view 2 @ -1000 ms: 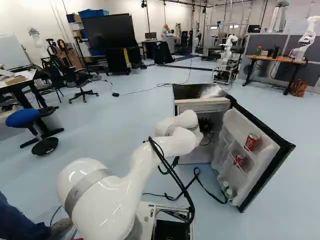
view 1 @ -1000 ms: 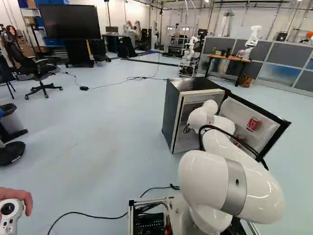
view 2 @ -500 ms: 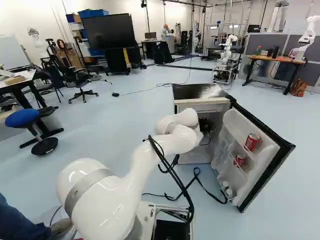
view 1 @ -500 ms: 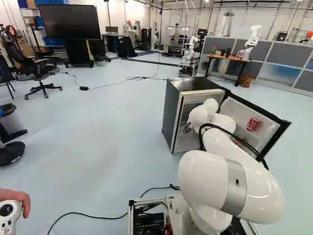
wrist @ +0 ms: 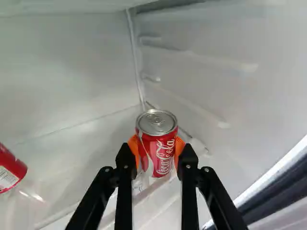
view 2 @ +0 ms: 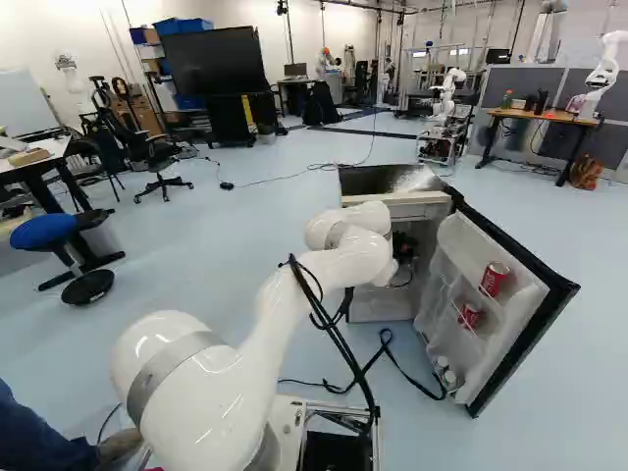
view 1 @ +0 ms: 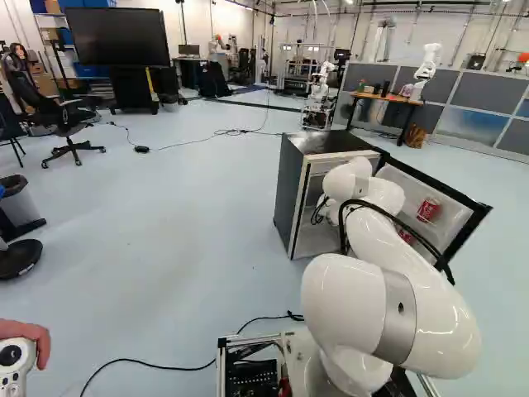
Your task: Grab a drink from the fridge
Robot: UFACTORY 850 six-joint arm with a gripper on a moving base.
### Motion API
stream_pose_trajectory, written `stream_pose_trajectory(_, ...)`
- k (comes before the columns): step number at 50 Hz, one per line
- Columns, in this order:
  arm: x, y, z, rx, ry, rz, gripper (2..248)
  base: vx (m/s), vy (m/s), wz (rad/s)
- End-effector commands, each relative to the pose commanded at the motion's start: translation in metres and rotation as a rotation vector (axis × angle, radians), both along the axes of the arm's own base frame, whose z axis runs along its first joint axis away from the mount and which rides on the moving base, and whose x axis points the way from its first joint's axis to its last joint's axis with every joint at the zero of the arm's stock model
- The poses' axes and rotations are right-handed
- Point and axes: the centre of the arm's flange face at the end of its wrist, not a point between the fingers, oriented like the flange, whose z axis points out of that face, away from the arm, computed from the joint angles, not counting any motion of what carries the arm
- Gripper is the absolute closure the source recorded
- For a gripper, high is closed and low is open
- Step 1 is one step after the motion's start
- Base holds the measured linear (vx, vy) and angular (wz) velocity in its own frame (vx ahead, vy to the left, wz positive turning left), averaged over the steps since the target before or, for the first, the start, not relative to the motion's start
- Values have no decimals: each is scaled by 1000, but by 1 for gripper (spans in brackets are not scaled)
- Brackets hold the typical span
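The fridge point(view 1: 289, 190) was the biggest thing ahead of me, standing open on the floor, and my arm point(view 2: 339, 275) reached in through its mouth. To one side its door point(view 2: 500, 348) hung wide, with one can point(view 2: 495, 279) on an upper rack and another point(view 2: 470, 315) on a lower one. If I had swung toward that side on the way out, I would have risked striking the door edge or knocking those two loose.

My cables point(view 2: 339, 339) looped off the arm near the opening; too sharp a turn could have caught them on the frame. A black cord point(view 2: 365, 371) lay on the floor between my base and the door, where wheels might have snagged it in backing off.

My hand point(wrist: 157, 148) was closed on the drink point(wrist: 160, 155), an orange pad to either flank. It stood nearly upright by the corner where the inner walls point(wrist: 216, 57) met; whether its bottom had left the support, I couldn't tell. A low lift could have dragged it over the clear ridge beneath and twisted it; smooth, cold metal, maybe damp, could have slipped if I squeezed lightly, or dented if hard. A spare can point(wrist: 9, 170) lay off beside my fingers, easy to clip by sweeping sideways.
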Motion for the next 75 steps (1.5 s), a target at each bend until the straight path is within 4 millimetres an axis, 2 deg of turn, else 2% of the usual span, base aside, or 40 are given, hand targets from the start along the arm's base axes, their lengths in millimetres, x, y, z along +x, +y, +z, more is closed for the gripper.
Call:
stream_pose_trajectory(45,-75,30,95,72,131,-13,157,0,0,0)
stream_pose_trajectory(75,-117,74,152,96,181,15,157,0,0,0)
